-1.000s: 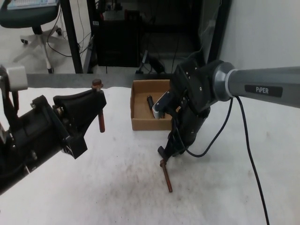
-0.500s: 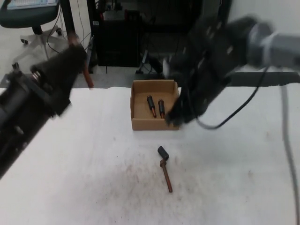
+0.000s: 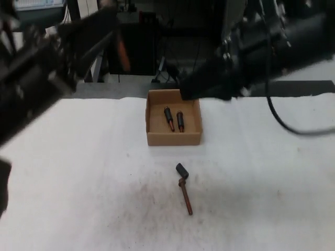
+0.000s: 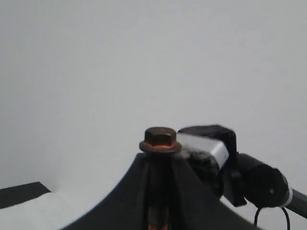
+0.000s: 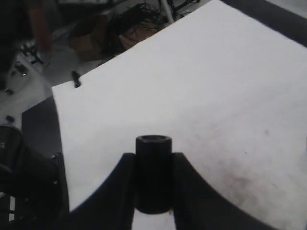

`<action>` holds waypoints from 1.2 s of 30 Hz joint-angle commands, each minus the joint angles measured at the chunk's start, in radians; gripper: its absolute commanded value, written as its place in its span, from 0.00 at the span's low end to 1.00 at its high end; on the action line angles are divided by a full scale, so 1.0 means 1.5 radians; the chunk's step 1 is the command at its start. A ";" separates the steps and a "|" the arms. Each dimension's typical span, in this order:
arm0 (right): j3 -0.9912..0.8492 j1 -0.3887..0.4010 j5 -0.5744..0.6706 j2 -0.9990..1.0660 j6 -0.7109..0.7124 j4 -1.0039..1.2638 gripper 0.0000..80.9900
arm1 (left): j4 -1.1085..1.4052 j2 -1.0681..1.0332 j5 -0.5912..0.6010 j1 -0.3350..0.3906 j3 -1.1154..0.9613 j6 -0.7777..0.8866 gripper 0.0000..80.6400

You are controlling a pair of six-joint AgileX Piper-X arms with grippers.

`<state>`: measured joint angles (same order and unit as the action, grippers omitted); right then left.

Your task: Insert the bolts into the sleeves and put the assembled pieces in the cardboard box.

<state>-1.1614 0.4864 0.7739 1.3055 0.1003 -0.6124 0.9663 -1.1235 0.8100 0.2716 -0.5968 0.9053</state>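
Observation:
My left gripper (image 4: 159, 160) is shut on a rusty bolt (image 4: 159, 140), hex head up between the jaws. In the high view that arm is raised at the upper left, with the bolt (image 3: 122, 55) hanging from it. My right gripper (image 5: 153, 165) is shut on a black sleeve (image 5: 153, 148) with its open end showing, and its arm is held high behind the cardboard box (image 3: 173, 138). Two assembled pieces (image 3: 174, 119) lie in the box. On the white mat lie a loose black sleeve (image 3: 182, 170) and a rusty bolt (image 3: 186, 196), touching end to end.
The white mat (image 3: 78, 183) covers the bench. Black racks, cables and an office chair stand beyond the far edge. The other arm's wrist (image 4: 216, 153) shows close behind the bolt in the left wrist view.
Both arms have risen off the bench. The left carried its bolt up and back. The right lifted from beside the loose bolt to above and behind the box.

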 commanded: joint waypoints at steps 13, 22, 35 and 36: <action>0.362 0.152 -0.216 -0.055 -0.206 0.709 0.01 | -0.016 -0.089 0.052 0.059 -0.102 -0.127 0.00; 0.359 0.128 -0.218 -0.055 -0.224 0.716 0.01 | -0.055 -0.089 0.070 0.078 -0.101 -0.220 0.00; 0.342 0.115 -0.218 -0.055 -0.222 0.737 0.01 | -0.121 -0.089 0.076 0.078 -0.101 -0.337 0.00; 0.335 0.113 -0.220 -0.055 -0.216 0.717 0.01 | -0.125 -0.089 0.082 0.078 -0.101 -0.340 0.00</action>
<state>-0.6359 0.6632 0.4487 1.2257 -0.2253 0.4971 0.7791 -1.2619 0.9068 0.3833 -0.7381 0.4117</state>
